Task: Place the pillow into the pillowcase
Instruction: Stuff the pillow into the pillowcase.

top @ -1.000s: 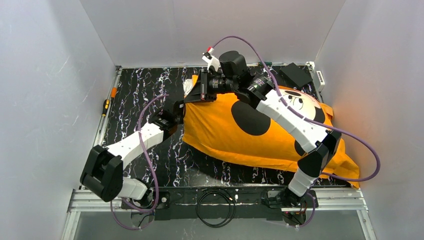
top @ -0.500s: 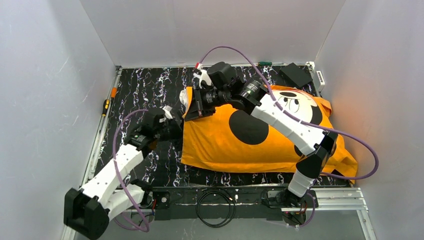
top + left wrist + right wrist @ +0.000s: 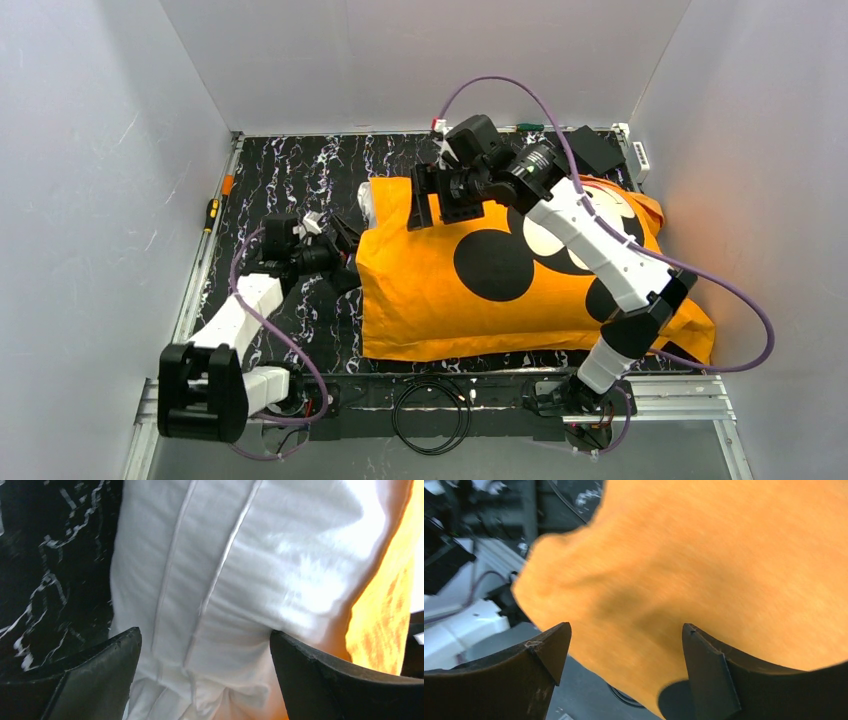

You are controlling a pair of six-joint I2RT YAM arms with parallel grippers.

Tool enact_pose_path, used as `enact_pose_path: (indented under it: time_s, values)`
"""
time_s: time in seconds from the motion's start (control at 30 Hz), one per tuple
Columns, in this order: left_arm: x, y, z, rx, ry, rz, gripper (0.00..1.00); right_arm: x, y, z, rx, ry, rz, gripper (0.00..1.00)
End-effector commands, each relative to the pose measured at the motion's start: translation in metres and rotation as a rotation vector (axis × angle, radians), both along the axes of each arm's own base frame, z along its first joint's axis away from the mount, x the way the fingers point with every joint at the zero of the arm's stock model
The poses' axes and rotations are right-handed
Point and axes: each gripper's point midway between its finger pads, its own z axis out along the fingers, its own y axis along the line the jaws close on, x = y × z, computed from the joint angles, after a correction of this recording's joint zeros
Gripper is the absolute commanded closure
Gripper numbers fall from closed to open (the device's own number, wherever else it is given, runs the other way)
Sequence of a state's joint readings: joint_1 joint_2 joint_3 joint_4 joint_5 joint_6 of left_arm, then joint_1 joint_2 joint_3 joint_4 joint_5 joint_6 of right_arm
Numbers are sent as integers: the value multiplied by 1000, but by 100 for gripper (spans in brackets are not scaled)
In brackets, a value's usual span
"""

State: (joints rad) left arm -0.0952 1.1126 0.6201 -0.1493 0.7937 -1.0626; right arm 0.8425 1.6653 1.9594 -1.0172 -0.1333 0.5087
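Observation:
The orange pillowcase (image 3: 520, 290) with the Mickey face lies flat across the middle and right of the table. The white pillow (image 3: 368, 198) pokes out at its far left corner. My left gripper (image 3: 345, 255) is open, low at the case's left edge. In the left wrist view its jaws (image 3: 205, 640) stand wide around the pillow's (image 3: 240, 570) white seamed end, with the pillowcase (image 3: 385, 615) at the right. My right gripper (image 3: 422, 205) is open over the case's far left corner. Its wrist view shows the gripper (image 3: 624, 635) empty above the pillowcase (image 3: 704, 555).
A screwdriver (image 3: 212, 212) lies by the left rail. A black box (image 3: 592, 150) and a white power strip (image 3: 640, 155) sit at the back right. A coiled cable (image 3: 432, 405) lies between the arm bases. Grey walls close in three sides.
Both grippers have opened and let go of the pillowcase's left edge. The case has dropped flatter. My left arm has drawn back toward the near left, and the right gripper has shifted right.

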Motion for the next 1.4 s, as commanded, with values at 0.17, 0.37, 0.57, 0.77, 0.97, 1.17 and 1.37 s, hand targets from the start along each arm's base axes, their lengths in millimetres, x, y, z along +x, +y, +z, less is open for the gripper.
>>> enact_pose_path:
  time_s: [0.17,0.37,0.57,0.77,0.97,1.17,1.37]
  values:
    - [38,-51,27,-128,-143,-190,2,-15,-82,-39,-171,34,-124,7]
    - [71,-75,53,-199,-261,-171,34,-10,-84,-45,-150,56,-135,6]
    - [89,-79,173,-300,-567,-163,100,-7,-35,-45,63,144,-32,8]
    - [79,-69,325,-408,-835,-152,100,19,11,8,258,93,15,8]
    - [46,-53,447,-321,-1096,-155,100,34,44,84,477,13,87,7]
    - [21,-17,520,-98,-1326,7,100,42,42,135,652,-18,71,6]
    - [8,13,542,42,-1475,178,100,47,8,107,611,21,-5,6]
